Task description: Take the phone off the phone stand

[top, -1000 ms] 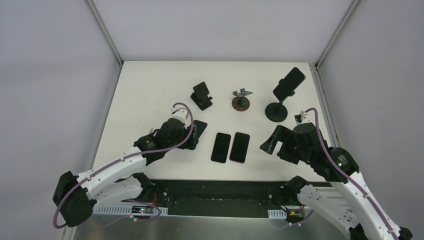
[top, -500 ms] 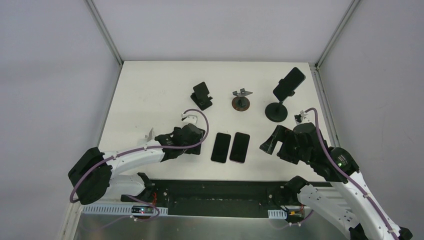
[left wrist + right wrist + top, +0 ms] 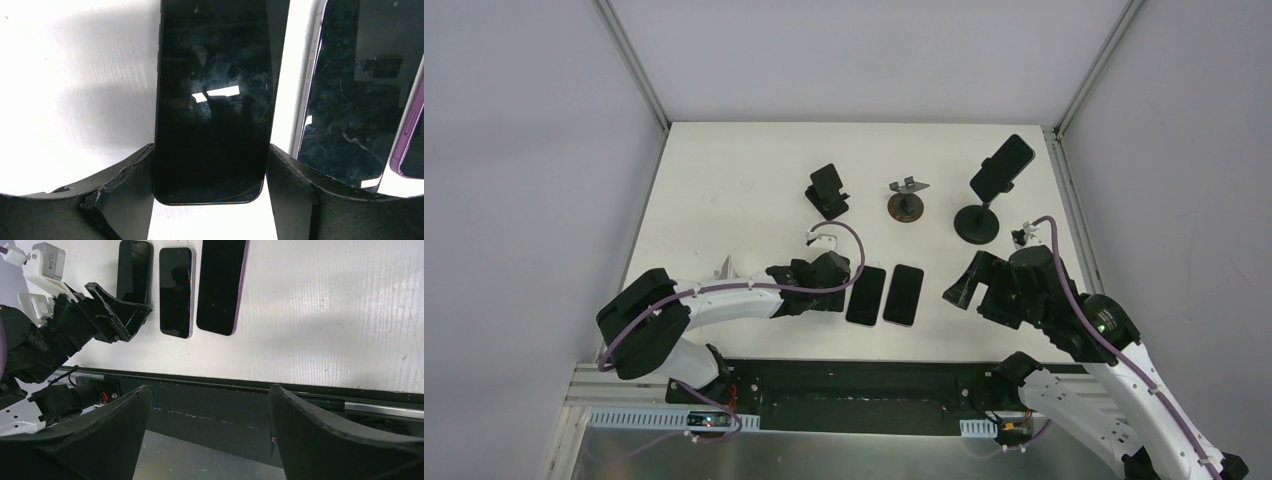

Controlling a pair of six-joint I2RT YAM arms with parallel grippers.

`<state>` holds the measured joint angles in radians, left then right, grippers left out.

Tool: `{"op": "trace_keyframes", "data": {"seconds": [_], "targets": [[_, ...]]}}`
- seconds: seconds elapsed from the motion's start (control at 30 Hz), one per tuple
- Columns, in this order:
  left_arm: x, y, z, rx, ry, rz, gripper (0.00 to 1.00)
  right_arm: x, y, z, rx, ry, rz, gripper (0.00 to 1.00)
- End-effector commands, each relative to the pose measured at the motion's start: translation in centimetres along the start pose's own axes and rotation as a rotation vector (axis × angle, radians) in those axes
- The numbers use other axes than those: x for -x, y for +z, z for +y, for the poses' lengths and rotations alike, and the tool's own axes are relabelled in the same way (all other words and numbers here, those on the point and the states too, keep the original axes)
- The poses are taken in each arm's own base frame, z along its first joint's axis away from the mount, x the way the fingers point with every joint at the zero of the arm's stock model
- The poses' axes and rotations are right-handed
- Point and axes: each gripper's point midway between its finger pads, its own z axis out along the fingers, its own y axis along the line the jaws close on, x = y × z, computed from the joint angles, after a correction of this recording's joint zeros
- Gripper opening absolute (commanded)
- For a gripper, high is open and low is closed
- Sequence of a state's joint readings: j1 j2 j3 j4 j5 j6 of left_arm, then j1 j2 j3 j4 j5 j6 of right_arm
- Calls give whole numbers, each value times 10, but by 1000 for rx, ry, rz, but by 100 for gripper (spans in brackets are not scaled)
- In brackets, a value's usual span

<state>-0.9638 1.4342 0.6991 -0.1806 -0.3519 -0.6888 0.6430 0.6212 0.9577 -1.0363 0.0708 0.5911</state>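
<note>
A black phone [image 3: 1002, 165] sits clamped on the tall round-based stand [image 3: 977, 222] at the back right. My left gripper [image 3: 828, 276] is low over the table, its fingers pressed on both sides of another black phone [image 3: 212, 95], which lies beside a white-edged phone [image 3: 865, 295] and a purple phone [image 3: 903, 294]. In the right wrist view these three phones lie in a row: the black one [image 3: 133, 270], the white-edged one [image 3: 175, 290] and the purple one [image 3: 221, 285]. My right gripper [image 3: 969, 285] is open and empty over the near table edge, in front of the tall stand.
An empty black folding stand [image 3: 827, 192] and a small metal stand on a brown disc [image 3: 907, 203] stand at the back middle. The black rail [image 3: 240, 395] runs along the table's near edge. Frame posts rise at the back corners.
My left gripper has moved right with the black phone, still left of centre and right beside the two lying phones. The right arm has not moved.
</note>
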Motion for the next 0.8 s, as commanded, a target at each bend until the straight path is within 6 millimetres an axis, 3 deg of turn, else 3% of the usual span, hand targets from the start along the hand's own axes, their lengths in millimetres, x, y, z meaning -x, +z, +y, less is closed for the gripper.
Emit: {"op": "trace_keyframes", "data": {"seconds": [0.0, 0.13, 0.23, 0.53, 0.77], "targets": [[-2, -1, -13, -13, -50, 7, 30, 1, 1, -3, -4, 2, -12, 89], [-8, 2, -13, 2, -42, 25, 51, 0, 3, -2, -9, 1, -3, 89], [-7, 1, -15, -1, -42, 29, 58, 2, 3, -1, -11, -3, -7, 89], [-2, -9, -12, 4, -64, 25, 98, 7, 1, 0, -18, -16, -20, 89], [22, -35, -3, 27, -64, -39, 99, 28, -11, -3, -64, -28, -102, 89]]}}
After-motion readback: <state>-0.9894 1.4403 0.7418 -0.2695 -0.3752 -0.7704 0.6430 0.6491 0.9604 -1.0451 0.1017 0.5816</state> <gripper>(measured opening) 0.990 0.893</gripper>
